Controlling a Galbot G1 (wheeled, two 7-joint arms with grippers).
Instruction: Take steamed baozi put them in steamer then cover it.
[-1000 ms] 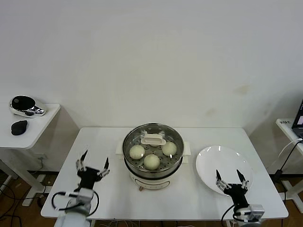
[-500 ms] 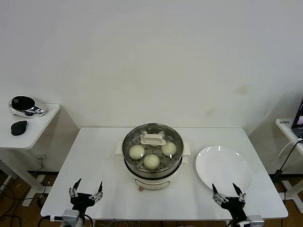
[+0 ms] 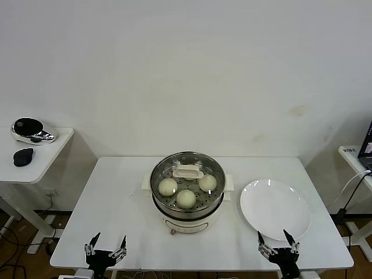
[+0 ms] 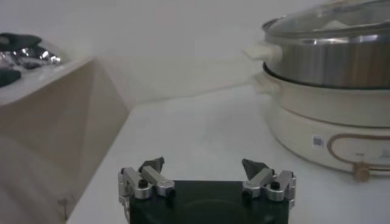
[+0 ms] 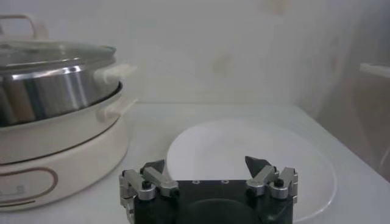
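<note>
The steamer [image 3: 188, 197] stands at the centre of the white tabletop [image 3: 128, 192], its steel pot seated on a cream-white base with side handles. The cover [image 3: 188, 172] rests on the pot; its flat cream handle sits toward the far side of the glass. Through the glass, three steamed baozi [image 3: 186, 199] are visible on the perforated tray: one toward the robot's left, one toward its right and one at the near side. A fourth cannot be made out under the handle.

The left hand [image 3: 105, 249] is positioned at the near edge of the tabletop, on the robot's left, well apart from the steamer. Its fingers stand apart and point away from the robot, with nothing between them. In the left wrist view the left hand [image 4: 206, 171] faces along the tabletop, with the steamer [image 4: 329, 91] off to one side.

The right hand [image 3: 278, 244] is positioned at the near edge on the robot's right, just beside the near rim of the white plate [image 3: 274, 209]. Its fingers are likewise apart and hold nothing. In the right wrist view the right hand [image 5: 209, 170] points across the plate [image 5: 256, 158], with the steamer [image 5: 58, 115] beside it.

A small side table [image 3: 49, 152] to the robot's left carries two dark objects.
</note>
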